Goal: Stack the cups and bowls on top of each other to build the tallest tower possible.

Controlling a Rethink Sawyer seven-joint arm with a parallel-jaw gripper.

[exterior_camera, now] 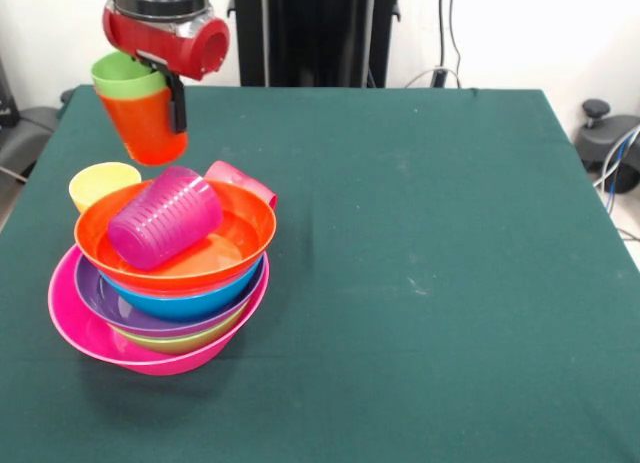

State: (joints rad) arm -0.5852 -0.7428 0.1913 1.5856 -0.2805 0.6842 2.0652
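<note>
My gripper point(170, 101) is at the upper left, above the table. It is shut on the rim of the orange cup point(143, 128), which hangs tilted with the green cup point(125, 75) nested inside it. Below stands the tower: the pink bowl point(68, 323) as base, then the green bowl point(190, 342), purple bowl point(95, 298), blue bowl point(195, 305) and orange bowl point(245, 233) on top. The purple cup point(165, 221) lies on its side in the orange bowl. The yellow cup point(102, 184) stands upright behind the tower. The pink cup point(243, 181) lies behind the orange bowl's rim.
The green cloth table point(430, 263) stretches to the right of the tower. The black pedestal point(315, 33) stands at the far side. Cables and a chair base point(612, 148) are off the right edge.
</note>
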